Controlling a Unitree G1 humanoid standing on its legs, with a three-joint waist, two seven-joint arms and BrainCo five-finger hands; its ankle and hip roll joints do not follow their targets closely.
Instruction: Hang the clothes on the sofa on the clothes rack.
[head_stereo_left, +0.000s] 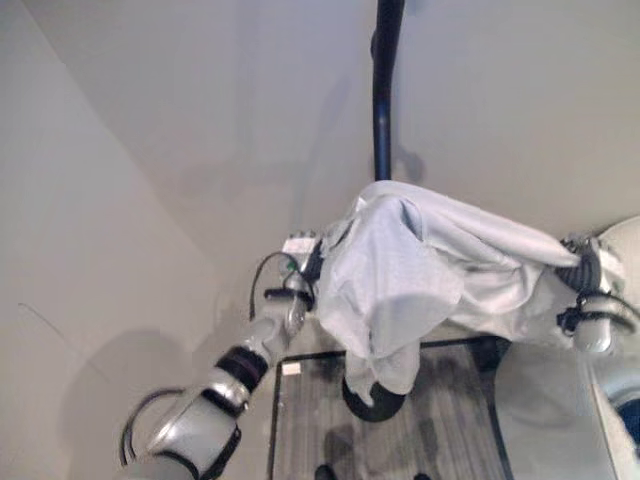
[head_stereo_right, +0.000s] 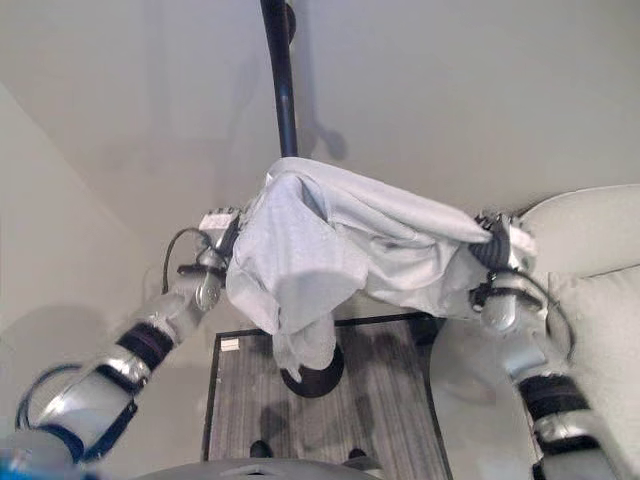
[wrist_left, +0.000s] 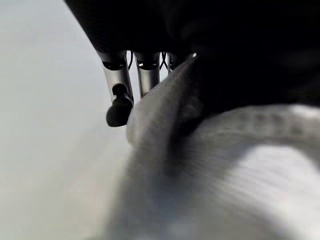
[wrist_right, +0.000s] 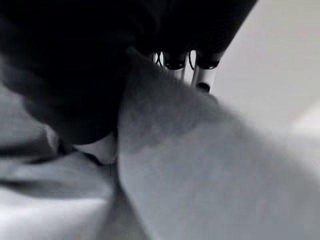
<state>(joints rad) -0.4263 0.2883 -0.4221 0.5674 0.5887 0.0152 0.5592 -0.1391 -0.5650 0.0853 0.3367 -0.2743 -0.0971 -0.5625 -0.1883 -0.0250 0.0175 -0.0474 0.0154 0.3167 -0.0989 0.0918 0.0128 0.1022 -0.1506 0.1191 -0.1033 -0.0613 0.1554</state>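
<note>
Presently, in the left eye view, the white garment (head_stereo_left: 420, 270) is stretched between both hands, raised in front of the dark pole of the clothes rack (head_stereo_left: 383, 90), which rises toward twelve o'clock. The left hand (head_stereo_left: 300, 262) holds the edge at nine o'clock, the right hand (head_stereo_left: 585, 265) the edge at three o'clock; spreading it so presumably keeps the cloth open for draping over the rack. A loose fold hangs toward six o'clock over the rack's round base (head_stereo_left: 372, 398), which stands on a grey striped rug (head_stereo_left: 450, 420).

In the right eye view, the pale sofa (head_stereo_right: 590, 290) sits beside the right arm, at four o'clock.

In the left wrist view, fingers (wrist_left: 118, 85) curl over a gathered ridge of cloth: grasping it.

In the right wrist view, the fingers (wrist_right: 202, 77) likewise clamp a fold of the garment.
</note>
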